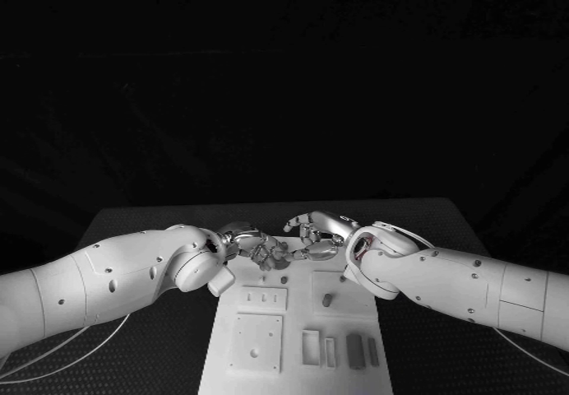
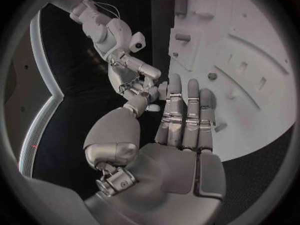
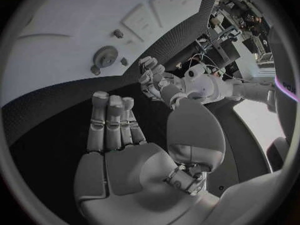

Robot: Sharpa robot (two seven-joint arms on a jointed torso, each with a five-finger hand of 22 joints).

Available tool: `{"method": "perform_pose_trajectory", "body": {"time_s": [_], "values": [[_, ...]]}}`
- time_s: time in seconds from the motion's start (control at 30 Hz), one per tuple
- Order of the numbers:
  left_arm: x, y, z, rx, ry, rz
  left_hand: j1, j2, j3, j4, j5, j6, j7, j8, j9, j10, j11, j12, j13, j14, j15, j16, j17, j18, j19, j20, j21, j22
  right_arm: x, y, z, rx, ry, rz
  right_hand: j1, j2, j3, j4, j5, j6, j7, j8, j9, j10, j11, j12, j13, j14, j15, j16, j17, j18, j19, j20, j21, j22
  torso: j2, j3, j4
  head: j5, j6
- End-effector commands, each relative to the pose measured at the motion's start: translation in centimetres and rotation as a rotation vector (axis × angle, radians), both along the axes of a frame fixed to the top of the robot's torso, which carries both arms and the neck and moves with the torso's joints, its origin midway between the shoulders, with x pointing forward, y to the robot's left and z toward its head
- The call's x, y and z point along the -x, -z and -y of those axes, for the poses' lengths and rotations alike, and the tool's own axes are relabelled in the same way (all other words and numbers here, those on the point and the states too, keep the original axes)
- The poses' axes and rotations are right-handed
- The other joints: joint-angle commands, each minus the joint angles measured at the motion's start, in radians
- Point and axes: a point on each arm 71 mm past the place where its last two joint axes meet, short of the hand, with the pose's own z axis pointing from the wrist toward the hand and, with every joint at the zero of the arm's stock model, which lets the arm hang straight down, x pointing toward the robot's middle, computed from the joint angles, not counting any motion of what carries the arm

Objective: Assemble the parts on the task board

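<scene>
Head view: loose grey parts (image 1: 353,350) are seen unassembled on the white plastic task board (image 1: 297,374), while fingers of left hand (image 1: 255,245) are closed on a small part and right hand (image 1: 314,237) is holding nothing.

one task board (image 1: 297,346), two hands (image 1: 255,245)

Left hand (image 1: 255,245) and right hand (image 1: 314,239) close together over task board's (image 1: 231,362) far end, grey parts (image 1: 353,350) near

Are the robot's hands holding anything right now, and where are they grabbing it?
A small part is held. The left hand has its fingers closed on it over the task board, and the right hand is empty, its fingers straight and apart from the parts.
</scene>
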Motion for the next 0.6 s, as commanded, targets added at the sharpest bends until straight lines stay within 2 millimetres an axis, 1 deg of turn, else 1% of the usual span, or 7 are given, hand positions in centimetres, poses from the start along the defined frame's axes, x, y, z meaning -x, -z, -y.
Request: {"method": "perform_pose_trajectory", "body": {"time_s": [0.03,0.23,0.27,0.33,0.4,0.47,0.6], "values": [[-0.3,-0.2,-0.3,-0.017,-0.02,0.036,0.005,0.004,-0.001,0.005,-0.007,0.033,-0.031,-0.007,0.002,0.0,0.001,-0.004,0.002,-0.005,-0.001,0.001,-0.001,0.0,-0.008,-0.002,0.005,-0.002,0.2,-0.4,0.7,-0.095,-0.008,-0.009,-0.001,-0.007,-0.01,0.004,-0.004,-0.008,-0.006,0.01,0.008,-0.016,0.003,0.002,-0.002,-0.014,0.0,0.004,-0.002,0.004,-0.013,-0.001,-0.008,0.003,0.0,0.0003,0.0012,0.003,-0.001],[-0.7,-0.2,-1.4,-0.066,-0.029,0.071,0.007,0.001,-0.001,0.008,-0.006,0.037,-0.032,-0.008,0.006,0.008,-0.002,-0.001,0.008,0.007,-0.005,0.008,0.001,0.003,-0.003,-0.005,0.012,-0.002,-0.1,-0.4,3.2,-0.146,0.038,-0.044,-0.006,0.017,-0.043,-0.007,0.014,-0.007,0.001,0.036,0.027,-0.024,0.005,0.008,-0.005,-0.024,0.002,0.01,-0.002,0.004,-0.023,0.002,-0.009,0.008,0.0,0.0004,-0.0003,0.008,-0.001],[-0.8,-0.2,-1.6,-0.077,-0.036,0.079,0.007,0.001,-0.001,0.008,-0.006,0.038,-0.032,-0.008,0.007,0.01,-0.003,0.0,0.009,0.009,-0.005,0.01,0.001,0.004,-0.001,-0.006,0.014,-0.002,-0.3,-0.4,3.8,-0.159,0.054,-0.053,-0.007,0.023,-0.048,-0.009,0.02,-0.001,0.009,0.043,0.03,-0.025,0.006,0.009,-0.006,-0.025,0.002,0.011,-0.004,0.004,-0.024,0.002,-0.01,0.009,0.0,0.0006,-0.0005,0.009,-0.001],[-0.9,-0.3,-2.0,-0.104,-0.051,0.108,0.007,0.001,-0.002,0.009,-0.007,0.039,-0.033,-0.008,0.008,0.013,-0.004,0.0,0.011,0.013,-0.006,0.012,0.002,0.005,0.001,-0.007,0.016,-0.003,-0.6,-0.3,4.7,-0.182,0.081,-0.073,-0.003,0.038,-0.051,-0.015,0.023,0.024,0.03,0.061,0.038,-0.028,0.017,0.005,-0.012,-0.03,0.007,0.006,-0.009,0.004,-0.028,0.003,-0.016,0.007,0.0,0.001,-0.0006,0.01,-0.001],[-0.9,-0.4,-2.3,-0.148,-0.05,0.144,0.008,0.001,-0.002,0.01,-0.007,0.041,-0.033,-0.01,0.011,0.018,-0.006,0.003,0.016,0.023,-0.009,0.019,0.004,0.008,0.01,-0.01,0.025,-0.002,-1.0,-0.3,5.7,-0.193,0.103,-0.091,-0.002,0.054,-0.051,-0.022,0.034,0.049,0.053,0.076,0.041,-0.046,0.041,-0.017,-0.031,-0.053,0.03,-0.021,-0.025,0.003,-0.051,0.013,-0.045,-0.005,0.0,0.0015,-0.0011,0.012,-0.002],[-0.8,-0.4,-2.8,-0.18,-0.057,0.15,0.01,0.0,-0.002,0.01,-0.007,0.04,-0.033,-0.011,0.013,0.02,-0.007,0.004,0.02,0.027,-0.01,0.022,0.004,0.01,0.015,-0.011,0.03,-0.002,-1.7,-0.4,6.9,-0.185,0.135,-0.078,0.005,0.071,-0.035,-0.022,0.016,0.072,0.071,0.087,0.041,-0.065,0.058,-0.044,-0.056,-0.076,0.048,-0.056,-0.049,0.001,-0.074,0.03,-0.082,-0.022,0.0,0.001,-0.0023,0.013,-0.003],[-0.7,-0.6,-3.2,-0.236,-0.074,0.193,0.015,0.0,-0.003,0.013,-0.016,0.04,-0.032,-0.015,0.019,0.028,-0.012,0.014,0.039,0.044,-0.017,0.035,0.006,0.015,0.029,-0.016,0.048,0.001,-2.6,-0.5,8.5,-0.186,0.18,-0.077,0.0,0.075,-0.028,-0.015,0.019,0.085,0.076,0.091,0.035,-0.071,0.062,-0.055,-0.079,-0.079,0.054,-0.074,-0.066,0.002,-0.078,0.044,-0.104,-0.033,-0.002,-0.0001,-0.0054,0.015,-0.004]]}}
